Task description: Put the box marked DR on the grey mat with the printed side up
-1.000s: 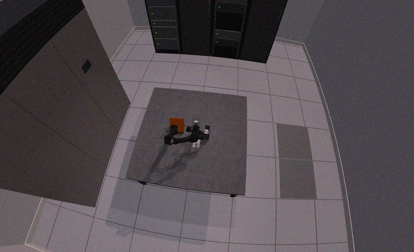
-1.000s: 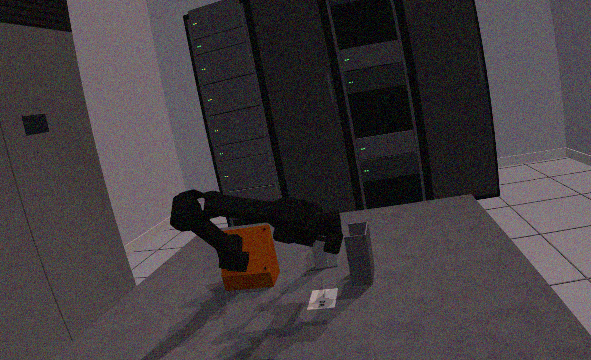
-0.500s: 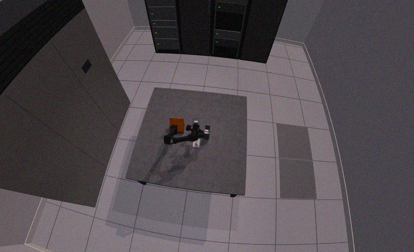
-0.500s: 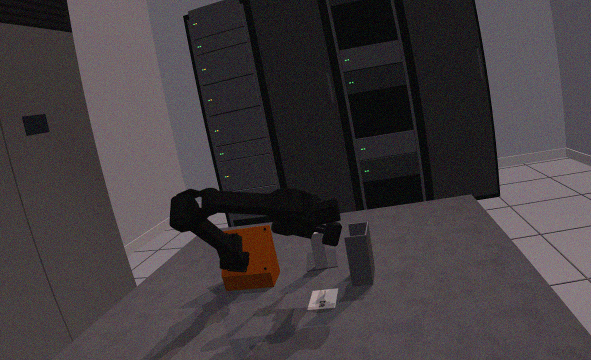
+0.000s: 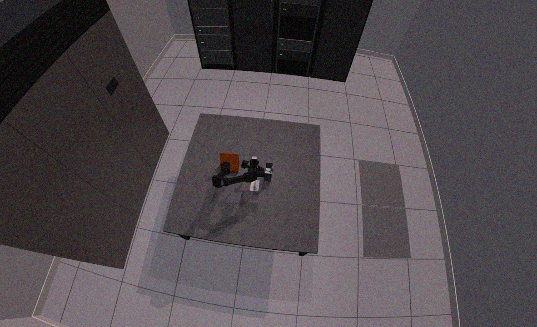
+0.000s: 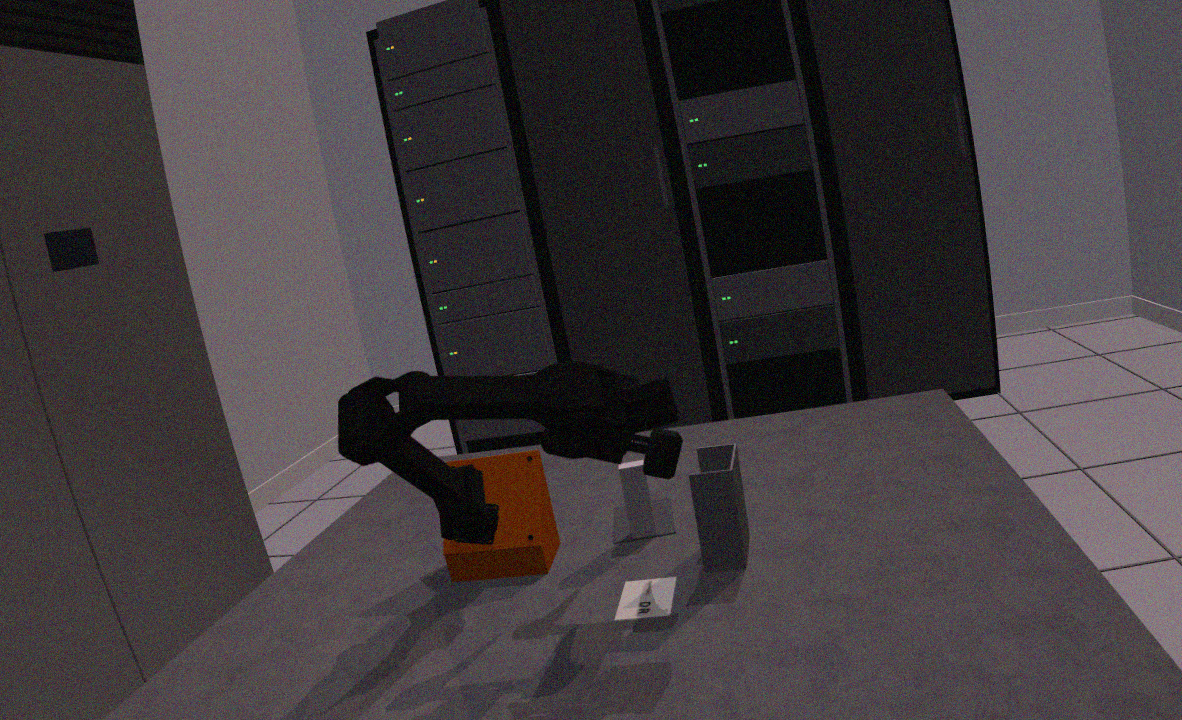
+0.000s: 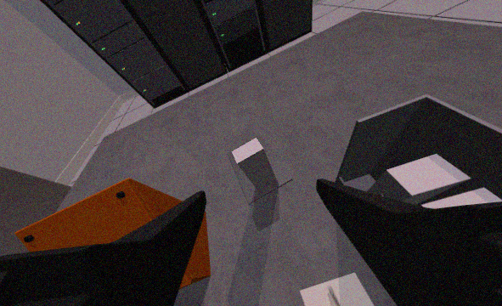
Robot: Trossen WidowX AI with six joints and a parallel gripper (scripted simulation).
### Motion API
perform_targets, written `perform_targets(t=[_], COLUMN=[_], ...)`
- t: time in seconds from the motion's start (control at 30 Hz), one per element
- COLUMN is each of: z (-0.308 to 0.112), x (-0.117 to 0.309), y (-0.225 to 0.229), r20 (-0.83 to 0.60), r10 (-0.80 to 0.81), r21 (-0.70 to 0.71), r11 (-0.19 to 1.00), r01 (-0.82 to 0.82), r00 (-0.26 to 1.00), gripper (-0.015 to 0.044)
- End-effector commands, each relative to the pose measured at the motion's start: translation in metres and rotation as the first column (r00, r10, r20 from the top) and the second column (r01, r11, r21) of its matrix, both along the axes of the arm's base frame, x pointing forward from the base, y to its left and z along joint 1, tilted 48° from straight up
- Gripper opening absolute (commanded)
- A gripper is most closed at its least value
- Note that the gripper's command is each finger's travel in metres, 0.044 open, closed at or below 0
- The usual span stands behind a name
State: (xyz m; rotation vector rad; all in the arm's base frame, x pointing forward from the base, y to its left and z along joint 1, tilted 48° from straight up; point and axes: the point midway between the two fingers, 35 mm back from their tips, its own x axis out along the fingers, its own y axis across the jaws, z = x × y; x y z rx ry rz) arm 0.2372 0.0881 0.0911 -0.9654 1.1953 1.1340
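Observation:
A box [image 5: 254, 157] [image 6: 636, 503] [image 7: 256, 170] with a white top and grey sides stands upright on the grey mat [image 6: 662, 524]. No code is readable on it. The dark grey bin [image 6: 719, 528] [image 7: 386, 140] stands to the right. In the wrist view one box [image 7: 426, 174] and another box [image 7: 463, 197] stand in it, white ends up. My gripper [image 7: 261, 189] is open and empty, at about the height of the box's top. In the wrist view the upright box shows between the fingers, farther off, and the right finger covers part of the bin.
A white card [image 5: 254, 185] [image 6: 645, 598] [image 7: 335, 291] marked DR lies flat on the table [image 5: 290, 219] [image 6: 890, 537], on the near side of the mat in the exterior view. An orange block [image 5: 233, 162] [image 6: 523, 501] [image 7: 102, 221] is beside the arm's base. Server racks stand behind the table.

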Motion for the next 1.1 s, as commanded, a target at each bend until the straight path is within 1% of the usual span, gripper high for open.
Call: perform_targets(t=[0.0,0.43,0.6,0.97,1.07], z=[-0.011,-0.044,-0.047,-0.044,-0.043], x=[-0.002,-0.012,-0.014,-0.012,-0.012], y=[0.011,0.061,0.066,0.075,0.076], r20=[-0.011,-0.011,-0.011,-0.017,-0.017], r10=[0.000,0.000,0.001,0.084,0.090], r21=[-0.004,-0.001,-0.004,-0.223,-0.237], r11=[1.000,1.000,1.000,0.971,0.967], r01=[0.000,0.000,-0.001,-0.086,-0.092], r00=[1.000,1.000,1.000,0.996,0.996], gripper=[0.0440,0.0440,0.0440,0.0440,0.0440])
